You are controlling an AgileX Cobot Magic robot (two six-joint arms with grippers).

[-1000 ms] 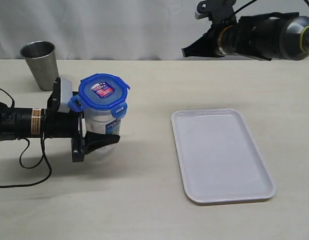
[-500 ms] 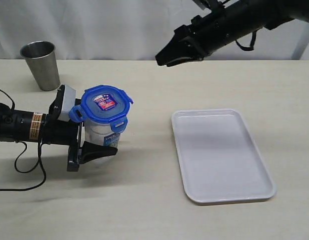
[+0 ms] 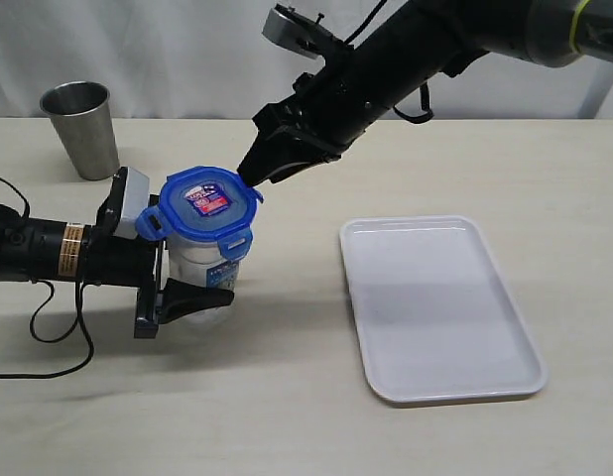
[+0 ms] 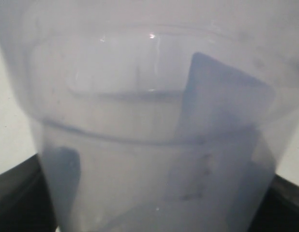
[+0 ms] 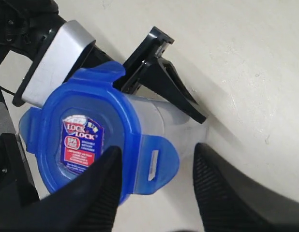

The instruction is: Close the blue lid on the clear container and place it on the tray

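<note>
At exterior view's left | left gripper (image 3: 215, 283) pinches tall translucent plastic container (image 3: 192, 260) | right wrist view shows right gripper (image 5: 156, 191) spread astride tab (image 5: 155, 164) of bright-blue rounded-square lid (image 5: 82, 111).

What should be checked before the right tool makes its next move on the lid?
1. Grip of left tool on clear container, upright: ok.
2. Seat of blue lid on the container's mouth: ok.
3. Nearest locking tab snapped down: not ok, it sticks out.
4. Opening of right tool, fingers either side of that tab: ok.
5. Room on tray: ok, nothing on it.
</note>
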